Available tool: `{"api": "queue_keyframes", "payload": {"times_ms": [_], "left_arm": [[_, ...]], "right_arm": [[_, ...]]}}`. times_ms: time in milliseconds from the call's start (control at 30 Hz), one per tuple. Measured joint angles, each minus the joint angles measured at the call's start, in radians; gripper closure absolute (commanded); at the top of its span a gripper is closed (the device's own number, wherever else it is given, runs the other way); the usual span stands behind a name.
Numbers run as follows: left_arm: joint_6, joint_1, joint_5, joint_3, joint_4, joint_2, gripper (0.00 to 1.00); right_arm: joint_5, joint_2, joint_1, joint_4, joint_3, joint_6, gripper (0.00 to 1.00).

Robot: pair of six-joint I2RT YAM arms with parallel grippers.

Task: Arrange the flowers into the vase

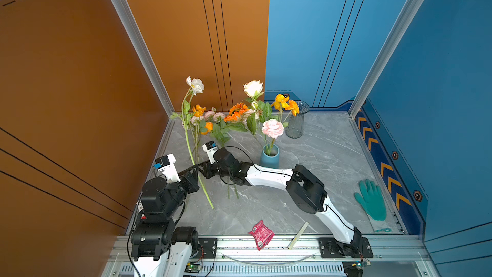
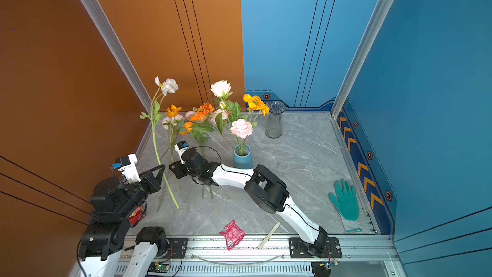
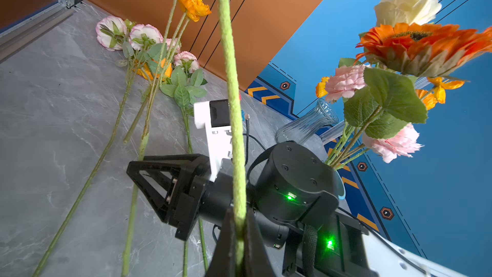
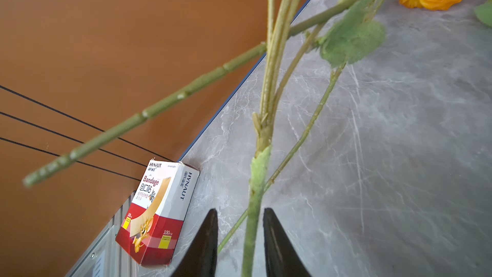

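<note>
My left gripper (image 3: 239, 225) (image 1: 196, 170) is shut on the fuzzy pale green stem (image 3: 234, 118) of a white flower (image 1: 195, 85), which is held upright and leaning. My right gripper (image 4: 241, 214) (image 2: 171, 167) reaches across beside it, open. A green stem (image 4: 255, 195) lies between its fingers with a gap on each side. The blue vase (image 1: 269, 157) holds pink, cream and orange flowers (image 1: 273, 128). More flowers (image 1: 210, 115), pink and orange, lie on the table at the back left. A clear glass vase (image 1: 296, 121) stands empty behind.
A green glove (image 1: 371, 201) lies at the right edge. A red packet (image 1: 261, 233) and a cream stick (image 1: 298, 235) sit on the front rail. A bandage box (image 4: 157, 214) rests against the orange wall at the left, beside my left arm.
</note>
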Motion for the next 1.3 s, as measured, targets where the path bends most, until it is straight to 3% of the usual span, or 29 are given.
{"api": "queue_keyframes", "payload": {"times_ms": [133,333,533,1000,1300], "left_arm": [[-0.009,0.0,0.0,-0.009,0.006,-0.007,1.0],[-0.009,0.0,0.0,-0.013,0.008,-0.007,1.0],[0.003,0.0,0.003,-0.014,0.018,-0.001,1.0],[-0.02,0.023,0.148,-0.074,0.451,0.228,1.0],[0.164,0.112,0.13,-0.027,0.331,0.231,1.0]], "right_arm": [[-0.043,0.036,0.0,-0.023,0.03,0.015,1.0],[-0.066,0.043,-0.004,-0.037,0.019,0.027,1.0],[-0.032,-0.026,-0.011,-0.031,-0.101,0.027,1.0],[0.055,-0.054,0.023,-0.123,-0.099,-0.012,1.0],[0.138,-0.208,0.008,-0.128,-0.223,-0.028,1.0]]}}
